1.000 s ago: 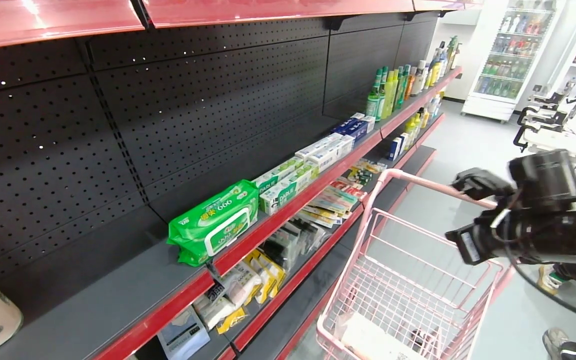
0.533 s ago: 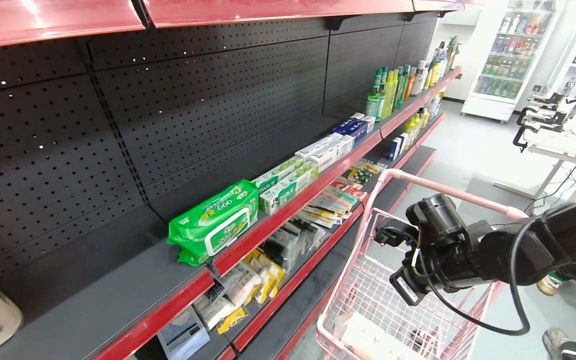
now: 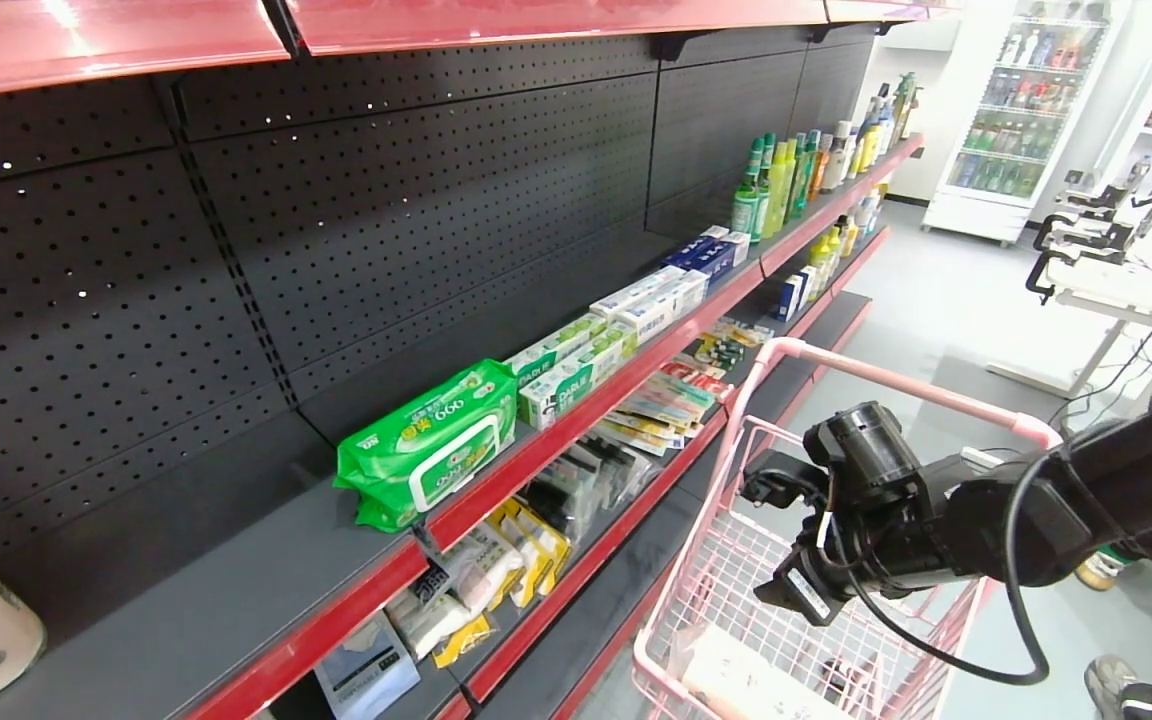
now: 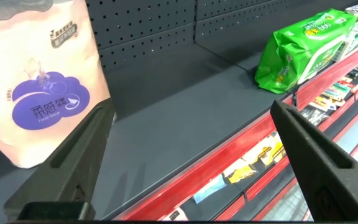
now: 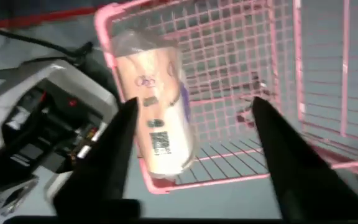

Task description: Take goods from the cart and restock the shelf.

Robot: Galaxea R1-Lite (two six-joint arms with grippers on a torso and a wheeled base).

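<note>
Gripper spread over cart beside shelf.

Wipes pack lies on the shelf, left of the cart holding a paper-roll pack.

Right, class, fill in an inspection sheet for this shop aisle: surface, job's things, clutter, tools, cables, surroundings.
Surface: grey shelf board, largely bare between a toilet paper pack and a green wipes pack.
Job's things: pink cart holding a wrapped pack.
Clutter: toothpaste boxes and bottles farther along the shelf; mixed packets on the tier below.
Tools: left tool open, empty, in front of the shelf board; right tool open, empty, above the wrapped pack in the cart.
Cables: black cable looping under the right arm.
Surroundings: drinks fridge and a white desk behind.
</note>
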